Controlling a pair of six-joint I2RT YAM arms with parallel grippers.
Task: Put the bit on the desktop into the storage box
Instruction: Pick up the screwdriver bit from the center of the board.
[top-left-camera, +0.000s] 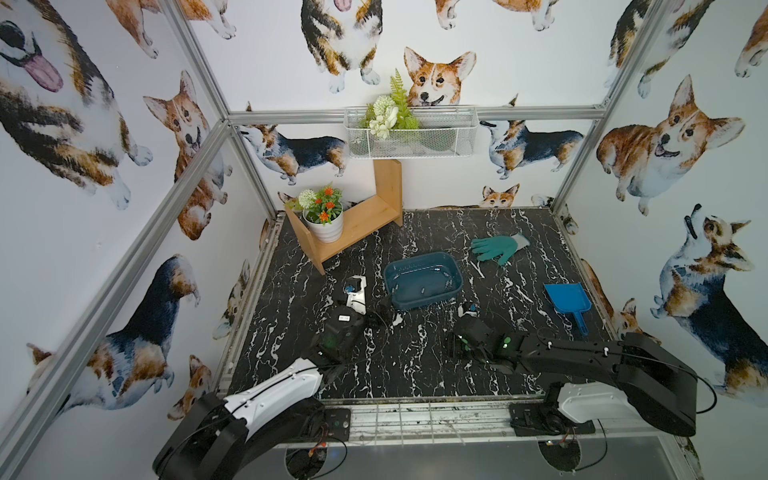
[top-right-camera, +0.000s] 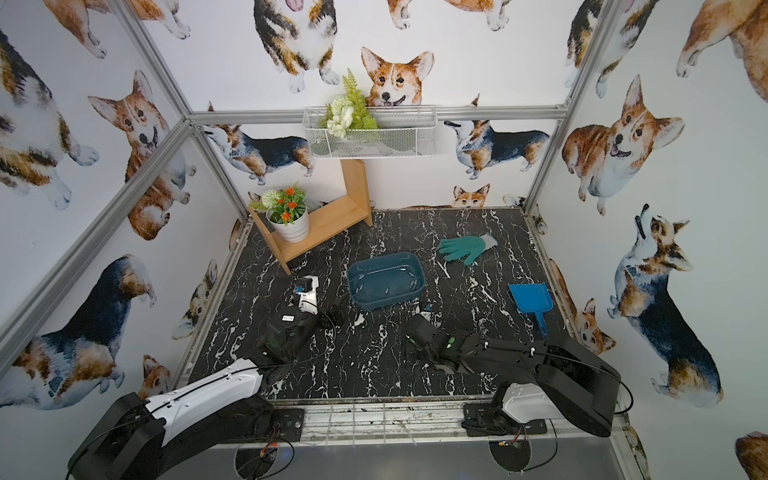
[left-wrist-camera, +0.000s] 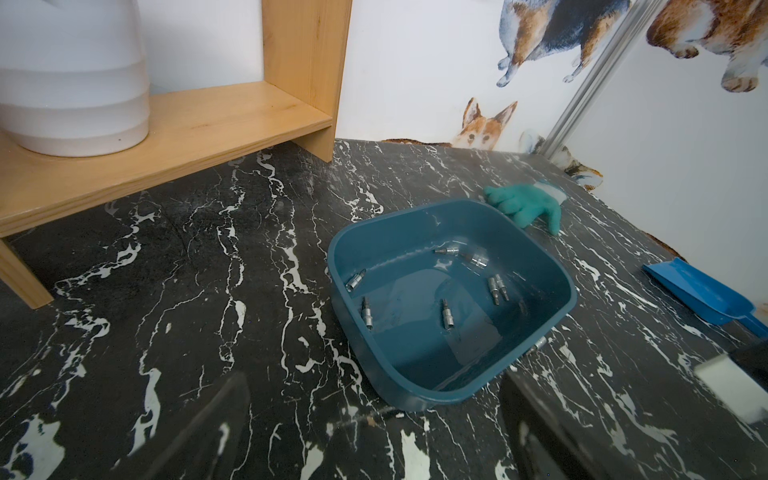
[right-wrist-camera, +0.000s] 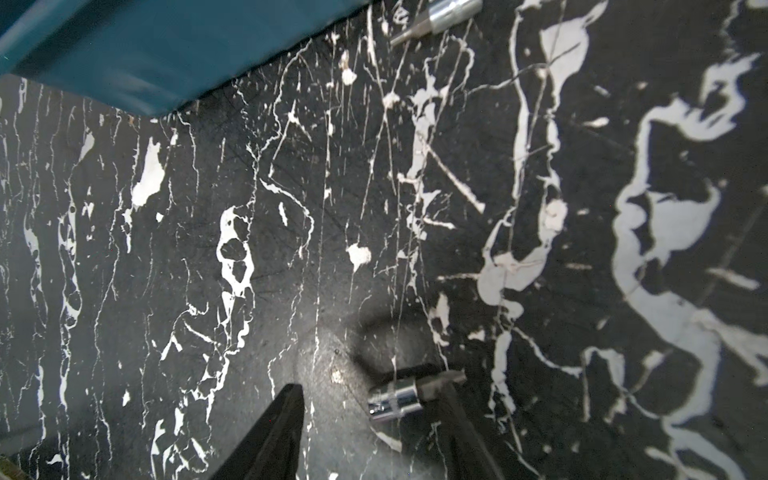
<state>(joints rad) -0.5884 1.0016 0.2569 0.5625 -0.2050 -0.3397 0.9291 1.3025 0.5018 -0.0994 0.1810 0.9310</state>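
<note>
Mid-worktop: the storage box (top-left-camera: 419, 306) stands upright on the worktop (top-left-camera: 415, 365), open side up. The left wrist view shows at least six metal bits in the box (left-wrist-camera: 448, 318), lying flat and scattered over its floor. A second loose bit (left-wrist-camera: 539, 344) lies on the worktop just beside the box's outer wall, partly hidden by the rim.

The right pincer (right-wrist-camera: 368, 388) is low over the worktop, near the box corner that faces the front and right edges. Its jaws are partly spread. The target bit (right-wrist-camera: 397, 401) lies flat on the worktop between the fingers (right-wrist-camera: 272, 438), touching one and with a clear gap to the other. It is not pinched or lifted.

The left pincer (top-left-camera: 370, 300) is at the box's front-left corner, jaws spread wide. One finger is just beside the box; can't tell if it touches.

Other items:
- green glove (top-left-camera: 498, 248) toward the far right corner
- blue dustpan (top-left-camera: 567, 303) near the right edge
- wooden shelf (top-left-camera: 365, 220) at the far left corner, with a white flowerpot (top-left-camera: 324, 230) on it
- wire basket (top-left-camera: 409, 141) on the back wall
</note>
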